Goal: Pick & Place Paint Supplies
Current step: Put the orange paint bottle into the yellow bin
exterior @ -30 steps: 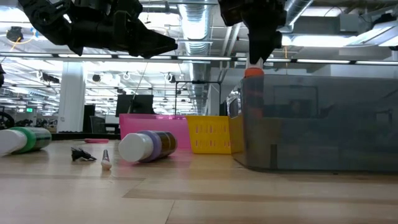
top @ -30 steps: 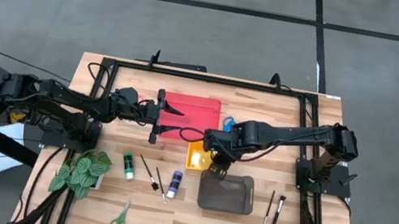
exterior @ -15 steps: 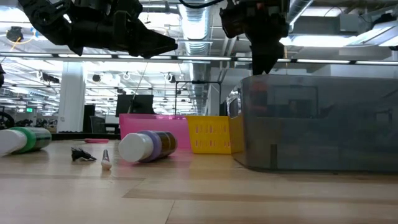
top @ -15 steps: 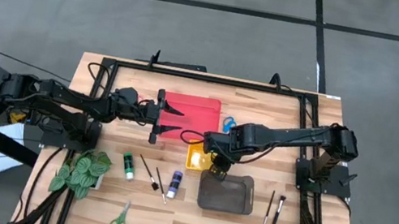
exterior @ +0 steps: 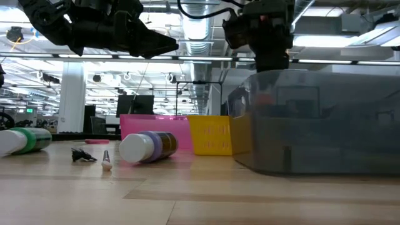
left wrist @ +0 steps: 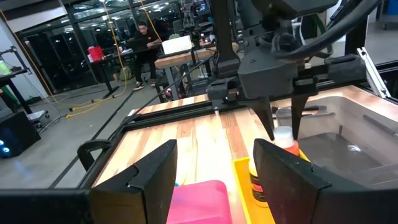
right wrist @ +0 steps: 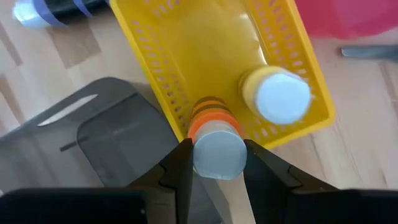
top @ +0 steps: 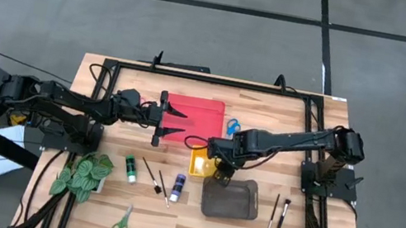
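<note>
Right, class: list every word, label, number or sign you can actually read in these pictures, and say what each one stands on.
No text can be read in any view.
Orange bottle, held by the right gripper at the edge of the yellow tray: bands, no words.
Yellow bottle standing in that tray: blank cap.
Purple bottle and green bottle lying on the table: labels too blurred.
</note>
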You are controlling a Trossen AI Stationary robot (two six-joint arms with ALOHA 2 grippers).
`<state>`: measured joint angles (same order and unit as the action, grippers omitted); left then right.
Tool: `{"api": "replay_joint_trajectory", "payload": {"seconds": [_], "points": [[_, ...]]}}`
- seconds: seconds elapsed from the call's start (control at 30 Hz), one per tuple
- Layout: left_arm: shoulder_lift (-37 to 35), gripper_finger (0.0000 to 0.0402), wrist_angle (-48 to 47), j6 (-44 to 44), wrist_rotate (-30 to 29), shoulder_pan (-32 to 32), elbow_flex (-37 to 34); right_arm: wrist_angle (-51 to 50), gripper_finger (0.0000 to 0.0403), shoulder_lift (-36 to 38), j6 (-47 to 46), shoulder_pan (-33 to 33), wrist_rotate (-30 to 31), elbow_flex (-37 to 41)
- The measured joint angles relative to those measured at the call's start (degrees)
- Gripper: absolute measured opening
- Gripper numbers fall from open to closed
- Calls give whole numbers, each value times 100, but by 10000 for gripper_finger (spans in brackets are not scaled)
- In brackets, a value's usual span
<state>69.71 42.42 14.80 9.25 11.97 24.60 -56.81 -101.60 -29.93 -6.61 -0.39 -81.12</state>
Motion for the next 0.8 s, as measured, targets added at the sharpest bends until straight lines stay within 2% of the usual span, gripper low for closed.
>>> {"api": "replay_joint_trajectory", "payload": {"seconds": [0.8], "points": [[0,204,0,40,0,0,0,78,118,0,33,114,20,0]]}}
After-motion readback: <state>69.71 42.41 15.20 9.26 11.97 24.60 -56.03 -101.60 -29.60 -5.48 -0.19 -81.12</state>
